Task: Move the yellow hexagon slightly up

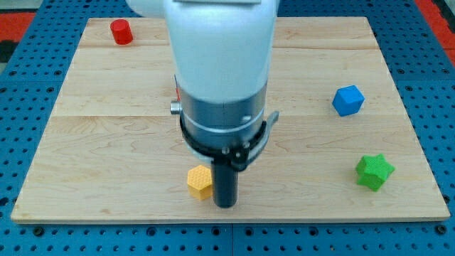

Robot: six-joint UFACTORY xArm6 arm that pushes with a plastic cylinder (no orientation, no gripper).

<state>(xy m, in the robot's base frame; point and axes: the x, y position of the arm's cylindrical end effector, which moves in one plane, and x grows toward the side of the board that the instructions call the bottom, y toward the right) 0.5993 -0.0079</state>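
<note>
Four coloured blocks are lying on the wooden surface [106, 85], which is resting on a blue pegboard [21, 50]. My tip [225, 205] is standing near the view's bottom edge of the surface, just to the view's right of the yellow hexagon [200, 181]; the rod appears to be touching the block's right side, though contact cannot be confirmed. No gripper is fitted, so there is no opening to report, and the rod is holding nothing. The yellow hexagon is sitting left of centre, close to the view's bottom. A red cylinder [121, 32] is sitting at the view's top left, well apart from the rest. A blue cube [348, 100] is lying at the view's right, with a green star-shaped block [374, 171] below it. The arm's white and grey body [222, 71] is hanging over the middle of the surface, hiding part of it; a sliver of red [177, 90] is showing at its left edge, too small to identify
</note>
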